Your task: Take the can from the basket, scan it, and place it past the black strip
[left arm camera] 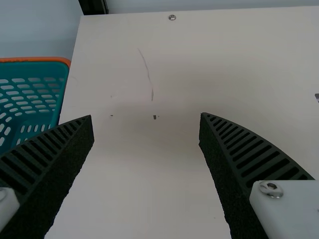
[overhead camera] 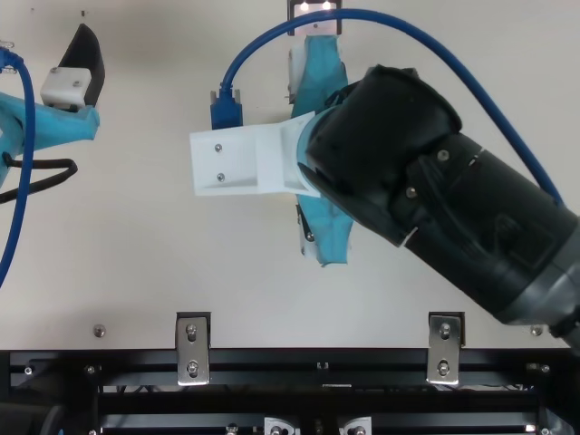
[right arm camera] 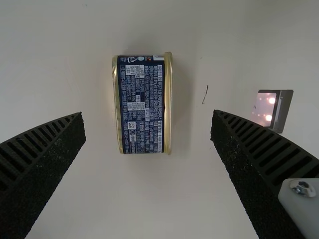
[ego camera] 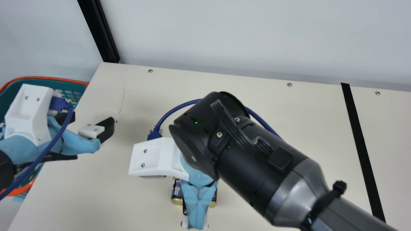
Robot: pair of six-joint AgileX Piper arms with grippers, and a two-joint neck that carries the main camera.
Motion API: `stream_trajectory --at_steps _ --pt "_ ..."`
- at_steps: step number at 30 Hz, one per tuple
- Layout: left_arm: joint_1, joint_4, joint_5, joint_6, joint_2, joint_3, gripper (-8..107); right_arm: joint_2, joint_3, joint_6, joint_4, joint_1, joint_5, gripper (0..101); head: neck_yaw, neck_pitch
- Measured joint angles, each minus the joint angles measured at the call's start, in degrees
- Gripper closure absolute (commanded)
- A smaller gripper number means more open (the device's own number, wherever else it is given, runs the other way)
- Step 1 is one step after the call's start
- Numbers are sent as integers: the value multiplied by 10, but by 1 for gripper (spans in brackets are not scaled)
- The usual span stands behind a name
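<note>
Pincer on our right arm [right arm camera: 148, 115] hangs open above the can [right arm camera: 142, 104], which lies ungripped on the desk [ego camera: 96, 192], while our left pincer [left arm camera: 146, 116] is open beside the basket [left arm camera: 35, 59]. Risk, in our judgement: closing off-centre or too high makes one finger hit first, so the can skids or slips out; a code turned away from the lit device [right arm camera: 281, 112], presumably the scanner, costs us the read. We count: pincers 2, can 1, basket 1, lit device 1, black strip [ego camera: 362, 150] 1.
</note>
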Motion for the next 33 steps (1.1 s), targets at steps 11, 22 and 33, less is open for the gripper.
stream_trajectory --at_steps 11,22,33 --pt "0 0 0 0 0 0 9 17 17 4 6 -4 -25 0 0 0" --pt "0 0 0 0 0 0 9 24 27 6 11 -9 -39 0 0 0" --pt "0 0 0 0 0 0 9 39 28 -2 18 -14 -48 0 0 0"
